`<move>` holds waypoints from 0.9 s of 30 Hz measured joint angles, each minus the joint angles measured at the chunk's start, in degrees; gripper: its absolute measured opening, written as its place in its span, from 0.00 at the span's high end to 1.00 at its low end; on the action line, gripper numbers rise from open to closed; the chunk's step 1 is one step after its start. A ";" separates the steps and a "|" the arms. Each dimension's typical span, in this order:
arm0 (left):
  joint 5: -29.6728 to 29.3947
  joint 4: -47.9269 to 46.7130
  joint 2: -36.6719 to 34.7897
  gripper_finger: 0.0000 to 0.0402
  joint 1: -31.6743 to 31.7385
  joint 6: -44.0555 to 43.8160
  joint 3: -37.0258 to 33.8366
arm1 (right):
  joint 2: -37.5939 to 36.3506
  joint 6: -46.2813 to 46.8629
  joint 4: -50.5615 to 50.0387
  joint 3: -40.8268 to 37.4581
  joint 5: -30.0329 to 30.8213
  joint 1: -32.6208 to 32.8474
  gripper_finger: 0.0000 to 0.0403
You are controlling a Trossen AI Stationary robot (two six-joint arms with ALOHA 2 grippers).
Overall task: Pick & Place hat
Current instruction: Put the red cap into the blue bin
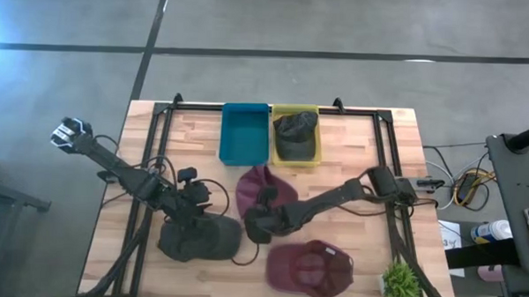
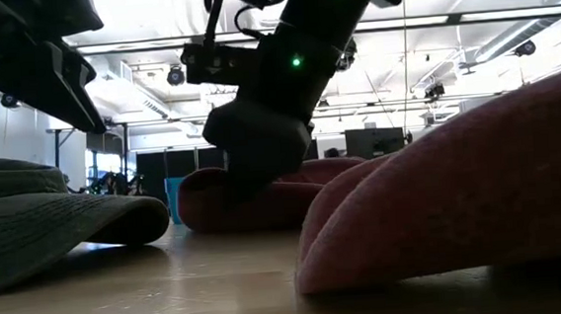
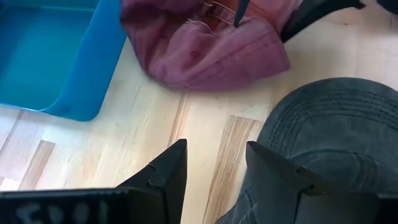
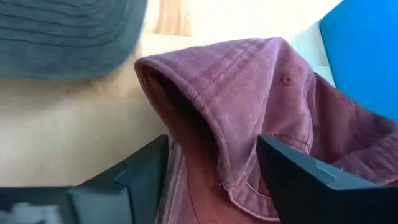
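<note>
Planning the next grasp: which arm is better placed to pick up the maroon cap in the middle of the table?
Right. The right gripper is open, its fingers straddling a fold of the maroon cap. The left gripper is open beside the dark hat, farther off.

two bins (image 1: 245, 133) side by side at table's (image 1: 352, 160) far edge, one holding a hat (image 1: 295, 134), three hats (image 1: 261, 189) nearer

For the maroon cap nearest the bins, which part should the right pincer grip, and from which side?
Probably the folded rim edge of the maroon cap, approached from the open underside facing the right pincer. The fabric stands up there as a thin raised fold between the open fingers, while the crown beyond is broad and slumped beside the blue bin.
</note>
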 joint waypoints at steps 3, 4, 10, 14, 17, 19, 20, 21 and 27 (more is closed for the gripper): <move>-0.02 -0.02 0.00 0.61 0.00 -0.41 -0.38 | -0.03 -0.14 -0.06 -0.01 -0.30 -1.24 0.51; -0.02 -0.01 0.00 0.61 0.00 -0.68 -0.47 | -0.04 -0.16 -0.25 -0.01 -0.33 -1.63 0.55; -0.04 0.01 0.00 0.61 0.00 -1.47 -0.51 | -0.13 1.12 -1.18 -0.01 -2.35 -2.87 0.80; -0.04 0.01 0.00 0.61 0.00 -1.62 -0.51 | -0.86 5.04 -3.89 0.70 -5.65 -3.41 0.94; -0.04 -0.02 -0.06 0.61 -0.01 -2.26 -0.10 | -2.99 8.10 -5.40 1.72 -11.29 -4.13 0.94; -0.12 -0.04 -0.43 0.61 -0.32 -3.24 1.08 | -5.00 10.24 -5.39 2.15 -19.89 -5.40 0.94; -0.39 0.07 -0.63 0.61 -0.67 -3.61 2.16 | -5.91 11.96 -5.04 2.35 -25.41 -6.32 0.94; -0.99 0.47 -0.96 0.61 -1.18 -3.62 3.42 | -7.00 14.26 -4.34 2.42 -29.23 -7.09 0.94; -10.79 -0.42 -3.15 0.61 -5.65 -1.10 10.83 | -14.96 25.82 3.92 0.41 -35.85 -13.05 0.95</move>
